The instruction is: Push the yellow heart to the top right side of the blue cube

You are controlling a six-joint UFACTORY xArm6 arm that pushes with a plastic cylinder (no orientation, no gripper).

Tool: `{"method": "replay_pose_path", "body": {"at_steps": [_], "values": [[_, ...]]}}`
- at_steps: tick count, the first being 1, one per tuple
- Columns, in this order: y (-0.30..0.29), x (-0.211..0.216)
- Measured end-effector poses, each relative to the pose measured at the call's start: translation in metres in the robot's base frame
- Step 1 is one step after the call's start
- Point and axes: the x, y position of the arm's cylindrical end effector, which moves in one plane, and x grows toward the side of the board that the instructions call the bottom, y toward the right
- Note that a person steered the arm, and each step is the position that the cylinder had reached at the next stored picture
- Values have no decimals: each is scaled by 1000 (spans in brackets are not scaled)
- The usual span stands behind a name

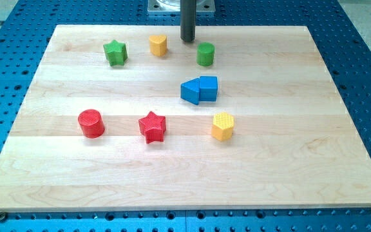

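Bright, even light falls from overhead on the pale wooden board point(185, 167), with no glare. Blocks below the tip point(187, 40) cast only short, soft shadows at their bases. Focus is sharp throughout; the board's edges show slight perspective tapering.

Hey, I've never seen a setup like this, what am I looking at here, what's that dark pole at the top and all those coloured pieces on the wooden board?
This is one camera view looking down at a wooden board on a blue perforated table. The dark pole is a robot arm's rod; it has no fingers, holds nothing and only pushes blocks. Its tip sits near the view's top, between the yellow heart and the green cylinder, touching neither. Also there: a green star, a blue cube touching a blue triangular block, a red cylinder, a red star and a yellow hexagonal block.
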Motion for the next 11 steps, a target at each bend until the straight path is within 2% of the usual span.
{"method": "replay_pose_path", "body": {"at_steps": [1, 2, 3, 4, 6, 7, 8, 9, 10, 11], "values": [[-77, 7], [-88, 62], [-70, 78], [-80, 63], [-74, 61], [-47, 53], [-30, 63], [-1, 108], [62, 127], [94, 127]]}}
